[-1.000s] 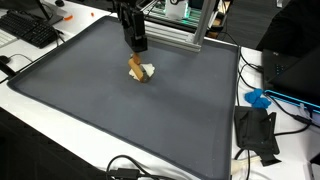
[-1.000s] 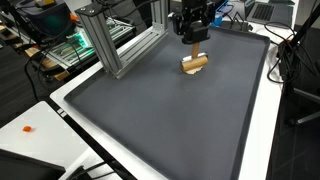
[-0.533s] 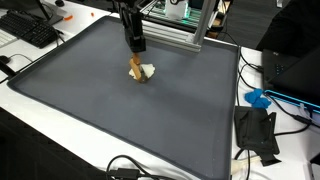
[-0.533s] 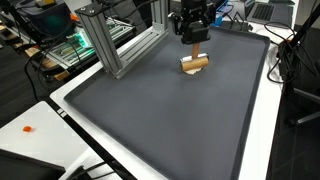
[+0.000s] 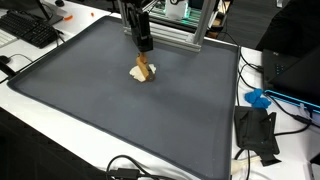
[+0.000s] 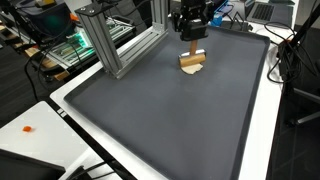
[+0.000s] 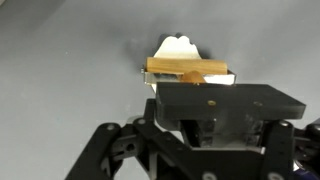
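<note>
The gripper (image 5: pixel 146 55) now holds the wooden roller by its handle near the tabletop's (image 5: pixel 120 120) far edge

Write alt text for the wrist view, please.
A tan wooden bar lies crosswise over a small white object on a grey mat, right at the edge of the dark gripper, which fills the lower frame; its fingertips are hidden.
</note>
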`<control>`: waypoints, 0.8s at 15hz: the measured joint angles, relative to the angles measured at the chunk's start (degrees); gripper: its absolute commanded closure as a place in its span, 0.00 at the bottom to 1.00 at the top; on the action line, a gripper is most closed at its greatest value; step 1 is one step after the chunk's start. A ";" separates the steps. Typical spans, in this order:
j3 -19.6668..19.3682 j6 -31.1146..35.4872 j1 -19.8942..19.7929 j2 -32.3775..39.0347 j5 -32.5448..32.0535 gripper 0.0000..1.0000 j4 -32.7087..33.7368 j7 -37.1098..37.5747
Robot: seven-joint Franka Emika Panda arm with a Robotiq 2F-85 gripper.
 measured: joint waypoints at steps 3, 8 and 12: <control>0.40 -1.70 0.65 -0.09 0.15 0.44 0.02 -0.02; 0.39 -1.74 0.91 -0.08 -0.11 0.44 -0.04 1.11; -0.03 -0.43 0.91 -0.08 -1.35 0.44 -0.11 4.13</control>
